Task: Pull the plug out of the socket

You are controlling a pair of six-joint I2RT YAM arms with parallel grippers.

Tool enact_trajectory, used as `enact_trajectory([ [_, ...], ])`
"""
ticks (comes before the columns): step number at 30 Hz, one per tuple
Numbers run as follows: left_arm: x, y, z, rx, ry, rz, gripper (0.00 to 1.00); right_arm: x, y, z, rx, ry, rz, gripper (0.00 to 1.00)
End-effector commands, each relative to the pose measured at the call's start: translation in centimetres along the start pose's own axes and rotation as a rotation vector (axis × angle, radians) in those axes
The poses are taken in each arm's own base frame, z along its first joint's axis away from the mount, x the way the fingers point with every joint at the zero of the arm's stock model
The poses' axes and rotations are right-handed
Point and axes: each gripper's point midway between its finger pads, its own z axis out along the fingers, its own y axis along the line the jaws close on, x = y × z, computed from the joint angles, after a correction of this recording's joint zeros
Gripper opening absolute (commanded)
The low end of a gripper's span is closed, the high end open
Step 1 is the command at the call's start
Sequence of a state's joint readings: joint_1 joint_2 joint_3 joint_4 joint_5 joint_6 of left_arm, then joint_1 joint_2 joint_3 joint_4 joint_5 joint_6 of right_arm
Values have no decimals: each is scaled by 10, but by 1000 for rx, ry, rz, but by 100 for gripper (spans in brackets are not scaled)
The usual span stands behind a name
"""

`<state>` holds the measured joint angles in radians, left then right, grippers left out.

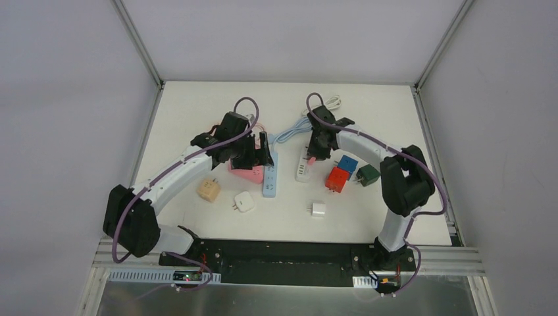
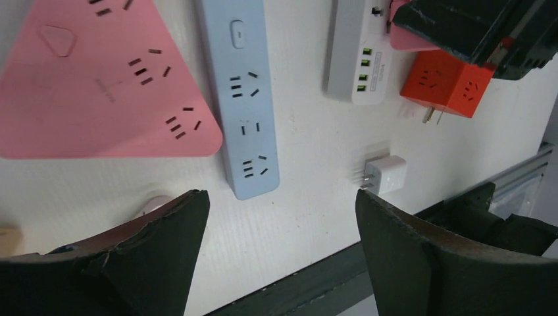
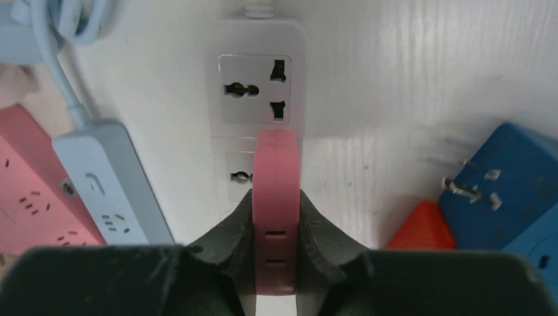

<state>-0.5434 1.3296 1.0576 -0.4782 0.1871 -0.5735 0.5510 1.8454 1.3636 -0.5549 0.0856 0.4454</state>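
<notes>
My right gripper [image 3: 277, 210] is shut on a flat pink plug [image 3: 277, 191], one finger on each side. The plug stands over the second socket of the white power strip [image 3: 262, 85]; I cannot tell whether its pins are still in. From above, the right gripper [image 1: 314, 153] sits over the strip [image 1: 303, 170] at mid-table. The left wrist view shows the plug [image 2: 408, 36] beside the strip [image 2: 358, 59]. My left gripper [image 2: 283, 201] is open and empty, hovering over the far half of the light blue power strip [image 2: 243, 99].
A pink triangular socket block [image 2: 99, 85] lies left of the blue strip. Red [image 1: 337, 179], blue [image 1: 347, 163] and green [image 1: 368, 174] cube adapters sit right of the white strip. White chargers [image 1: 244, 201] [image 1: 318, 210] and a beige cube [image 1: 208, 189] lie nearer. Coiled cables [image 1: 289, 131] lie behind.
</notes>
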Motion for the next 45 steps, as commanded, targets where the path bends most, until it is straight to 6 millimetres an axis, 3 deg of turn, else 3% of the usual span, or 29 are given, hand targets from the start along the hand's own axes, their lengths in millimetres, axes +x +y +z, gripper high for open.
enact_trajectory([
  [1, -3, -40, 14, 162, 47, -37, 84, 31, 14, -25, -92, 40, 61, 2],
  [7, 1, -53, 43, 182, 120, -42, 83, 31, 11, -28, -103, 13, 67, 39],
  [11, 5, -58, 62, 179, 169, -44, 81, 23, 16, -34, -120, -16, 60, 48],
  [15, 9, -62, 77, 179, 206, -44, 76, 16, 16, -37, -109, -39, 51, 41],
  [22, 23, -71, 101, 184, 331, -65, 67, 22, 17, -35, -105, 6, 46, 8],
  [25, 30, -72, 110, 173, 361, -58, 65, 24, 19, -34, -112, 19, 45, 0],
  [32, 50, -64, 126, 121, 424, -25, 52, 23, 33, -45, -196, 39, 54, 0],
  [33, 62, -71, 127, 123, 447, 4, 49, 22, 36, -47, -209, 39, 54, 0],
  [34, 57, -62, 130, 108, 442, -12, 47, 21, 38, -49, -223, 38, 53, 0],
  [38, 68, -48, 136, 40, 468, 10, 40, 20, 45, -55, -257, 45, 56, 0],
  [45, 84, -14, 142, -99, 491, 21, 30, 21, 34, -53, -213, 64, 51, 0],
])
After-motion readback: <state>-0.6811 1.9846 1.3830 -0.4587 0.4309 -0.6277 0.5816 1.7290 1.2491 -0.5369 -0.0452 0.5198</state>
